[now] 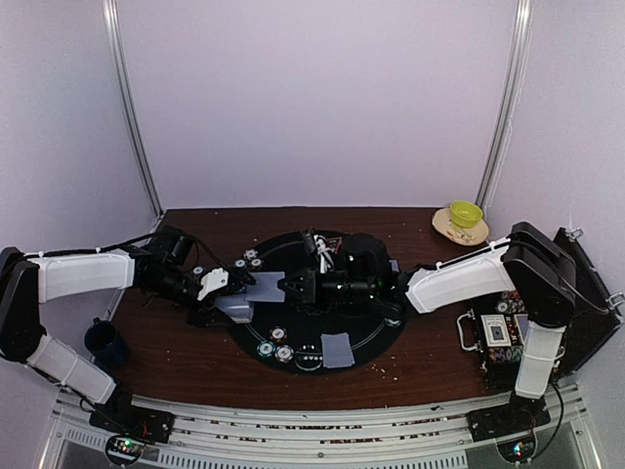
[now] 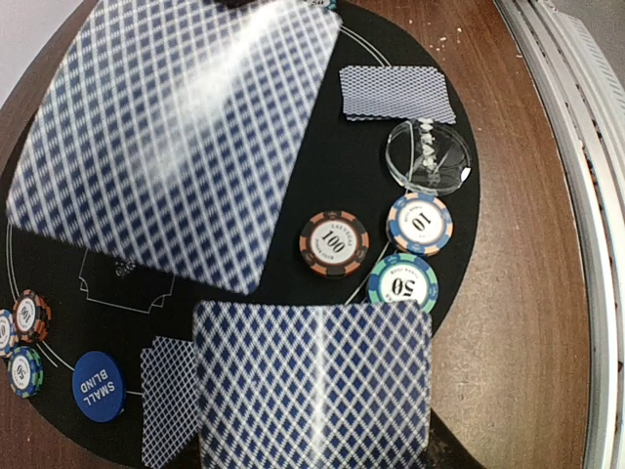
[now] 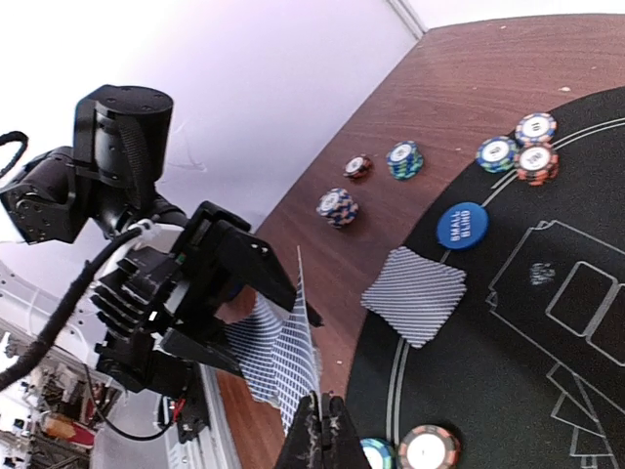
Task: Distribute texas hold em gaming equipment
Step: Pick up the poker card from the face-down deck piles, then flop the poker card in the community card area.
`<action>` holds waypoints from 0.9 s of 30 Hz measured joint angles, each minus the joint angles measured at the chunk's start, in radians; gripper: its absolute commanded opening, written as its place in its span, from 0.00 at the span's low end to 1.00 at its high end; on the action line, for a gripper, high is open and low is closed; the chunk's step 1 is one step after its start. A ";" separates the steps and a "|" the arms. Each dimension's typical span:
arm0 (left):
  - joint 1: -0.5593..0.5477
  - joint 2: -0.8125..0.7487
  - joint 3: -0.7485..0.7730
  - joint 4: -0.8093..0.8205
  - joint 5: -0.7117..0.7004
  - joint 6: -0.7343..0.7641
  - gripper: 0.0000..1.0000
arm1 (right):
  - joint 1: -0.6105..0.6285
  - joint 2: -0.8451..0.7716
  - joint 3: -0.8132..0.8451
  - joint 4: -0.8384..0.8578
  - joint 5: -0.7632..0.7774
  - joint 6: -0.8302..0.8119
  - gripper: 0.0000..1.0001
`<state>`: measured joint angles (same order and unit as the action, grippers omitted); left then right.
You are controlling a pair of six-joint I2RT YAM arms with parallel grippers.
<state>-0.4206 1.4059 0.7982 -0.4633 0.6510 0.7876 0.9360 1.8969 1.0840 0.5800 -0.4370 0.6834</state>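
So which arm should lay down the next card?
The right. The right gripper is shut on a single card over the black mat, while the left gripper is busy holding the deck.

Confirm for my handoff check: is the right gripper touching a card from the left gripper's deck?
Touching. The right wrist view shows the right gripper shut on the edge of a card fanned from the deck in the left gripper.
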 measured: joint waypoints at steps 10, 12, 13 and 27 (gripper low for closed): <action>0.000 0.000 0.000 0.000 0.000 0.000 0.47 | -0.007 -0.093 0.045 -0.285 0.328 -0.203 0.00; 0.000 0.000 0.000 0.000 0.000 0.000 0.47 | -0.006 -0.088 0.073 -0.334 0.394 -0.238 0.00; 0.000 0.000 0.000 0.000 0.000 0.000 0.47 | -0.006 -0.082 0.087 -0.349 0.417 -0.252 0.00; 0.000 0.000 0.000 0.000 0.000 0.000 0.47 | 0.061 0.211 0.441 -0.619 0.921 -0.535 0.00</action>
<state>-0.4206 1.4059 0.7982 -0.4637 0.6506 0.7876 0.9974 2.1078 1.5246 -0.0387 0.4843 0.1482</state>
